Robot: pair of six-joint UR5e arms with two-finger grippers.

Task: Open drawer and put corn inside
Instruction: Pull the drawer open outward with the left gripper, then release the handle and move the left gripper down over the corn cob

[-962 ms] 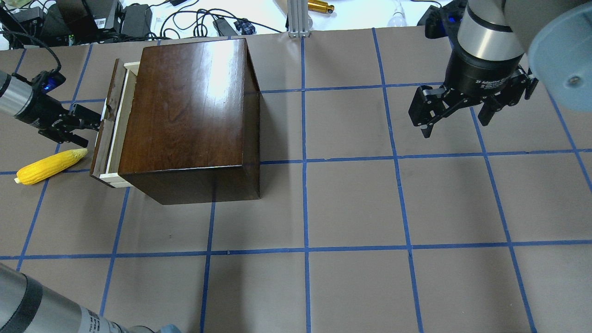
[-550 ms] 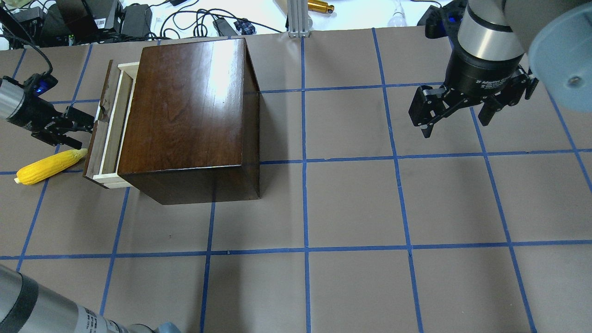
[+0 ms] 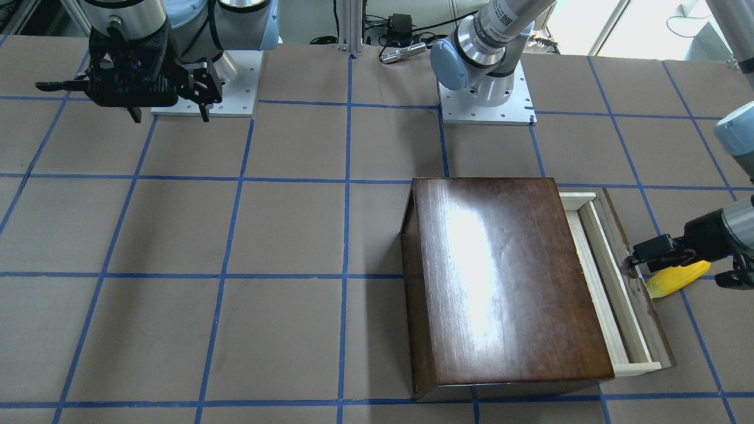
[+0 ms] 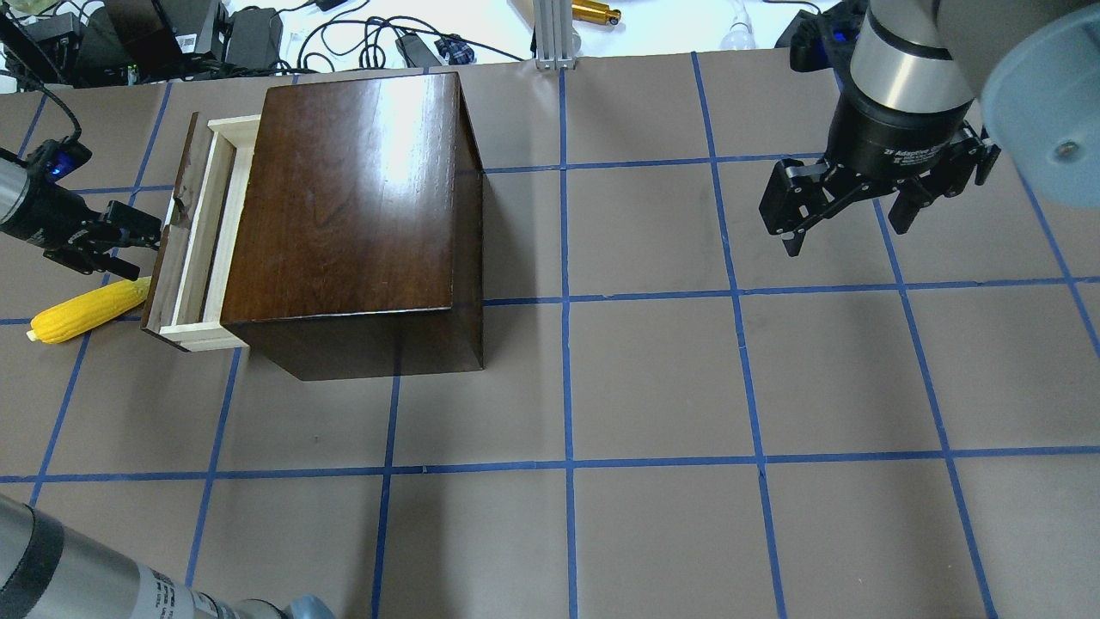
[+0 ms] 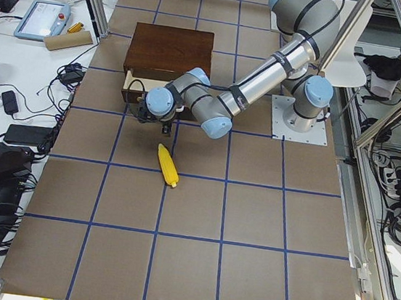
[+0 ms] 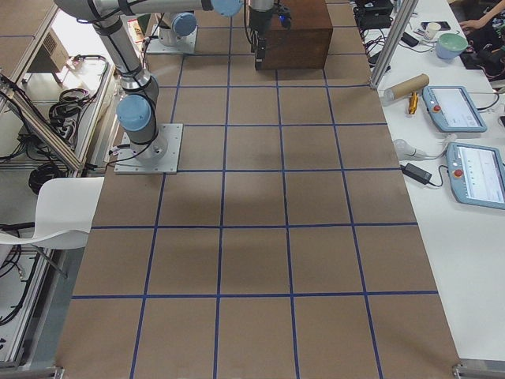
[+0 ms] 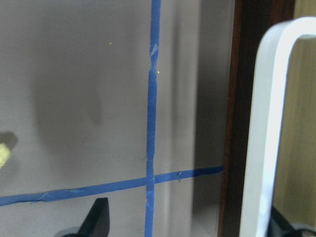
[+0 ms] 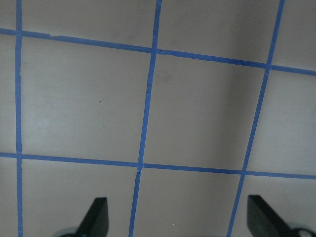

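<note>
1. Corn (image 4: pixel 86 311), a small yellow cob, lies on the table (image 4: pixel 653 378) at the far left. Its right end is right at the drawer's dark front panel (image 4: pixel 170 232); I cannot tell whether they touch.
2. Left gripper (image 4: pixel 142 249) sits just beyond the corn. Its fingers are spread, with one outside the front panel and one on the tray side, so it is hooked on rather than squeezing.
3. Drawer (image 4: pixel 199 236) is partly out to the left of its glossy brown box (image 4: pixel 344 198), showing only a narrow strip of pale tray. The pull should probably run straight left along the slide until the gap is wider than the cob. The corn lies in the panel's path and could be shoved or rolled, so the pull should be slow.
4. Right gripper (image 4: pixel 846 236) hovers at the far right, well apart from the box, with its fingers spread and empty.
5. Brown paper covers the table, marked into squares with blue tape. Beyond the far edge are cables (image 4: pixel 344 39) and an aluminium post (image 4: pixel 550 34).
</note>
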